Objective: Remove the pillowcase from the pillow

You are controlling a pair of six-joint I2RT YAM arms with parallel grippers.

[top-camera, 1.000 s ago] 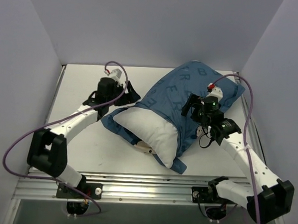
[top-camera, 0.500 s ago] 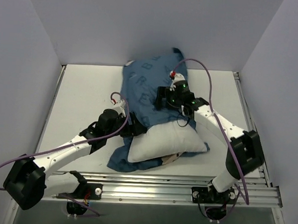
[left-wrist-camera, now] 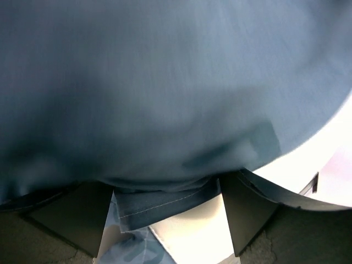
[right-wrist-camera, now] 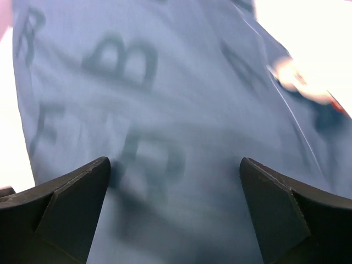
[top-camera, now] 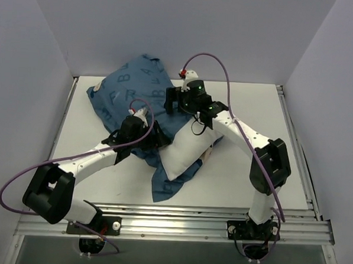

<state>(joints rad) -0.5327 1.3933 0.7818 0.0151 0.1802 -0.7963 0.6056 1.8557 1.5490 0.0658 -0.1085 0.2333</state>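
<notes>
My left gripper [left-wrist-camera: 165,186] stands wide apart, one dark finger at each lower corner of the wrist view. The soft blue cloth pillowcase [top-camera: 126,93], printed with large letters, hangs over and ahead of this hand and fills nearly all that the wrist camera sees. A stitched hem of it lies in the gap between my fingers [left-wrist-camera: 250,212]. I cannot tell whether the hem presses on either pad, but the jaws are not closed on it. Below the hem something white shows, either pillow or tabletop; I cannot say which.

Seen from above, the puffed bulk of the pillowcase sits to the left of and beyond my left hand, toward the back wall. A loose flap of it trails on the near side of that hand, toward my bases. The large, plump, plain white pillow [top-camera: 184,151] sticks out of the cover's open mouth just to the right of my left gripper. Its bare end lies on the flat white table [top-camera: 254,124] between my two arms, and its far end is inside the cloth.

My right gripper [right-wrist-camera: 175,162] is beyond the pillow, at the right-hand side of the blue bulge, with the pillow on the near side below the forearm. Its jaws are spread fully and clamped on nothing. Blurred lettered cloth lies directly ahead of them, and I cannot tell whether they touch it.
</notes>
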